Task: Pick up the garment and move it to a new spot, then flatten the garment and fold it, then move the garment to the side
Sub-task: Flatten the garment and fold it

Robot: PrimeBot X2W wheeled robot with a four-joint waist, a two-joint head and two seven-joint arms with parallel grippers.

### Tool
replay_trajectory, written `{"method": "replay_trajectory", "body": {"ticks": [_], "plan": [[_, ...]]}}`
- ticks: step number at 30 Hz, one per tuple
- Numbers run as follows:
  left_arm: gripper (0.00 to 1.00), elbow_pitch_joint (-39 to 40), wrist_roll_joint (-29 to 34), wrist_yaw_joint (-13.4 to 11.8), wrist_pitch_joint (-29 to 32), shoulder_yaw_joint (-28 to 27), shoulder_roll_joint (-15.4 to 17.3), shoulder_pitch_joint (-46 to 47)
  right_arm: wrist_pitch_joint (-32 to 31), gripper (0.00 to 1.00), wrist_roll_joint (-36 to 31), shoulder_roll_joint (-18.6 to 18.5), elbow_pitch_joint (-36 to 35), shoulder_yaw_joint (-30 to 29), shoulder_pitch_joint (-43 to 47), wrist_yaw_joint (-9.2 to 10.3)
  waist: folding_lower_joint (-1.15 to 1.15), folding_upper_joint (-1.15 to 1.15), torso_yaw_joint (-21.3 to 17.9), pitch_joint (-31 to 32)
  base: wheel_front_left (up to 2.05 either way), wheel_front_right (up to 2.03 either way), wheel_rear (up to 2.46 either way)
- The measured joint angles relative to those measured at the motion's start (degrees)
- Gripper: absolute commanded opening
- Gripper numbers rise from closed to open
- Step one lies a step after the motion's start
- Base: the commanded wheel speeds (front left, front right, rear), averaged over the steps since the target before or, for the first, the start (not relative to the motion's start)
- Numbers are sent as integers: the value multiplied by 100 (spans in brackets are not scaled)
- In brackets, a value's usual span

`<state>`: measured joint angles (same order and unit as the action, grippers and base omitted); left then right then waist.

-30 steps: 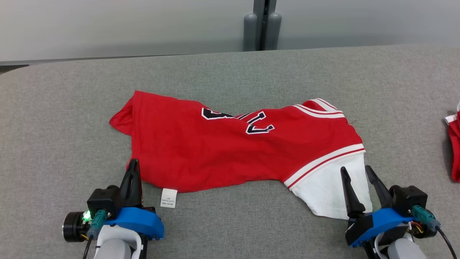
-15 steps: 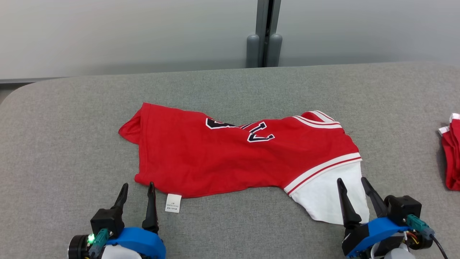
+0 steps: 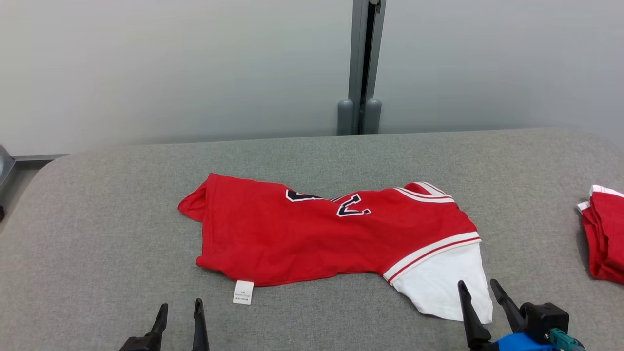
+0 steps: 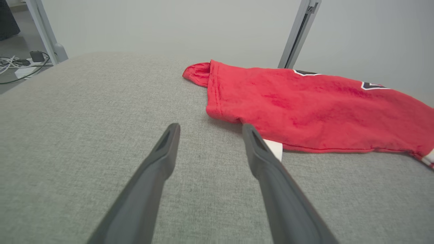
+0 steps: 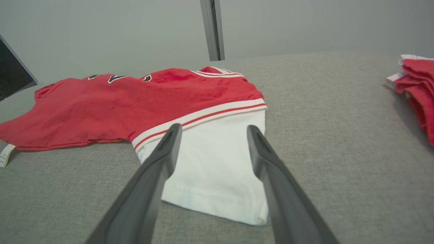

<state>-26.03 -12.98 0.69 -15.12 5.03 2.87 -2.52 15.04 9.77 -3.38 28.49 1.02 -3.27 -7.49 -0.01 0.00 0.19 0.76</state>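
The garment lies rumpled in the middle of the surface, long axis left to right, its white panel at the right end. The left gripper is open and empty near the front edge, just short of the garment's near left corner. The right gripper, also open and empty, points at the white panel, so each arm looks nearest its own end.

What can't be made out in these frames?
- Print on the care label: too small, head view.
- Part of the number on the red jersey: hidden by a fold, head view.
- Folded red garments: cut by the right edge, head view.
- Body of the left gripper: cut by the bottom edge, head view.
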Motion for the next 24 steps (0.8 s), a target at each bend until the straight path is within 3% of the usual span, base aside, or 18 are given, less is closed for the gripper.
{"method": "replay_trajectory", "body": {"ticks": [9,13,18,24], "plan": [[100,37,-32,-22,-1,19,1,-98,0,100,40,27,-43,-30,121,0,1,0,28,42,0,0,0],[100,-158,-198,171,-1,186,2,-46,0,100,46,31,-88,-9,117,0,1,0,-3,-66,0,0,0],[100,-637,-431,391,0,546,2,427,0,100,47,37,-118,69,8,0,1,0,-125,-391,0,0,0],[100,-1118,-787,326,7,515,-8,1060,0,100,55,-12,-154,130,-257,0,2,0,-244,-822,0,0,0]]}}
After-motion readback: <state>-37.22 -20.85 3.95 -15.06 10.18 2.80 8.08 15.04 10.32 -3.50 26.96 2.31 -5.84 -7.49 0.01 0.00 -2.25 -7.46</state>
